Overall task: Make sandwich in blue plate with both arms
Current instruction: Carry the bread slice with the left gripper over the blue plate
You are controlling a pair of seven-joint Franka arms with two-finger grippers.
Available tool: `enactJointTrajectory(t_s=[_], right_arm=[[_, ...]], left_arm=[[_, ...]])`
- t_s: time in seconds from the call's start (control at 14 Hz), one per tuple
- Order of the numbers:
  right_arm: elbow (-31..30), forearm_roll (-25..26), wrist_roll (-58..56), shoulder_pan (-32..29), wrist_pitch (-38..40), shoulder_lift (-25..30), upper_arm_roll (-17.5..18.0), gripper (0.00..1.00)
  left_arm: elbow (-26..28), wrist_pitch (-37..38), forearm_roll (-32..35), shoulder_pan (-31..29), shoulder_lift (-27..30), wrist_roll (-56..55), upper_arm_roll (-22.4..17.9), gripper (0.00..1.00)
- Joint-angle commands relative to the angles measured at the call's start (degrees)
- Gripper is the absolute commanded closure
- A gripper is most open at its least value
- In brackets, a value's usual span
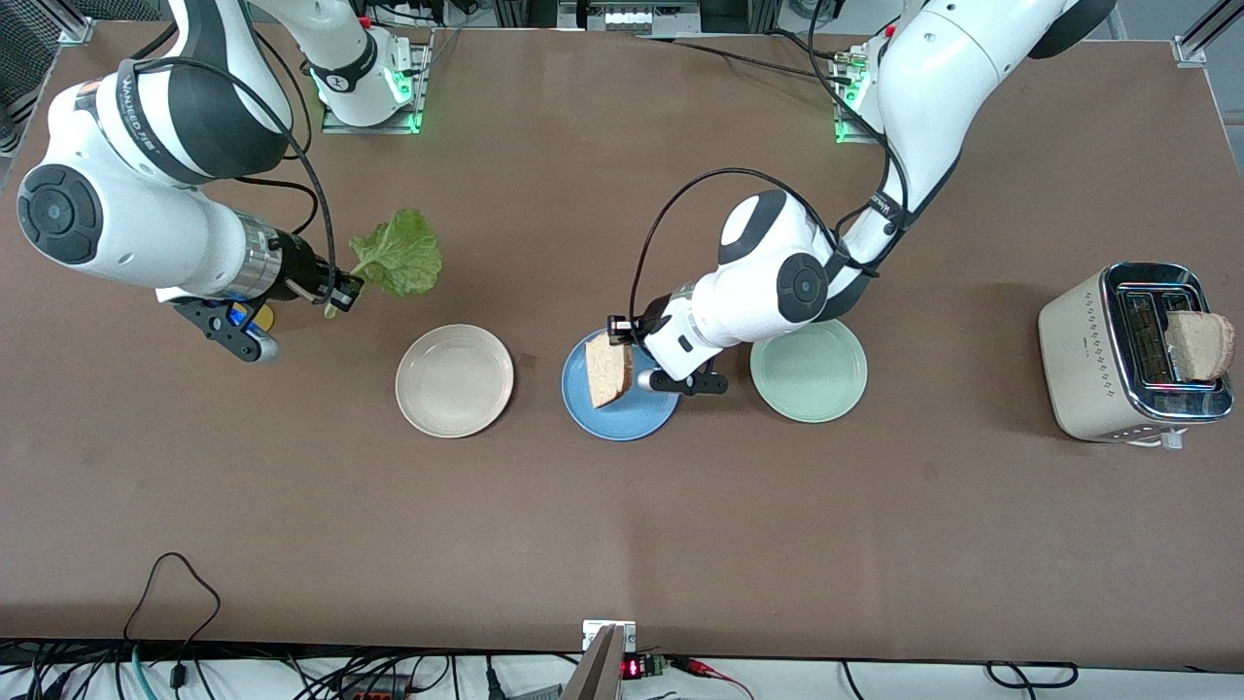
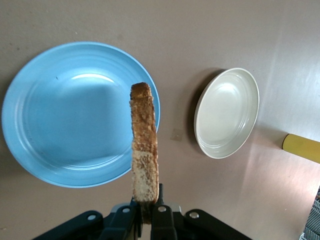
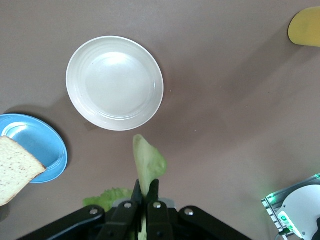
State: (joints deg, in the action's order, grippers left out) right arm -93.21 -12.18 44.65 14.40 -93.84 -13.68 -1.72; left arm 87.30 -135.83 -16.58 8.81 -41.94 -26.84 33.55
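So the left pincer (image 1: pixel 622 335) is pinching a bread slice (image 1: pixel 609 373) by one edge and holding it over the blue plate (image 1: pixel 622 413). In the left wrist view the slice (image 2: pixel 144 155) hangs edge-on, crust showing, lined up over the plate's (image 2: pixel 60 150) rim side rather than dead centre. My guess is it's held by the edge so it can just be dropped flat once the fingers let go, with nothing trapped underneath. The plate itself looks bare, so I'd say the sandwich hasn't really started stacking yet.

The right pincer (image 1: pixel 335 297) is clamped on the stem of the lettuce (image 1: pixel 398 255), up over the tabletop toward the right arm's end, well apart from the blue plate. It seems to be waiting its turn, which makes sense: bread first, leaf second. From the right wrist view the lettuce (image 3: pixel 147 165) dangles limp and floppy, so it'll probably drape however it wants.

The second slice (image 1: pixel 1200 345) is sticking out of the toaster (image 1: pixel 1079 360) at the left arm's end. The beige plate (image 1: pixel 454 380) and green plate (image 1: pixel 809 370) sit on either side of the blue one, both bare.

Looks-wise: bread is light brown, speckled, with darker crust; lettuce is crinkly and bright green.
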Motion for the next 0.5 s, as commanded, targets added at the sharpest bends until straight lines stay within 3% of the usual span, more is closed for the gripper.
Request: enactJointTrajectory(t_s=[0.0,0.43], right_arm=[[1.3,-1.0,0.7,0.0,0.9,-0.4,-0.1,1.0],[1.3,-1.0,0.8,0.0,1.0,-0.4,-0.1,1.0]], left_arm=[[0.2,-1.5,-1.1,0.4,-1.2,0.6,-0.2,0.97],[0.2,-2.0,-0.6,0.4,-2.2,0.8,-0.4,0.97]])
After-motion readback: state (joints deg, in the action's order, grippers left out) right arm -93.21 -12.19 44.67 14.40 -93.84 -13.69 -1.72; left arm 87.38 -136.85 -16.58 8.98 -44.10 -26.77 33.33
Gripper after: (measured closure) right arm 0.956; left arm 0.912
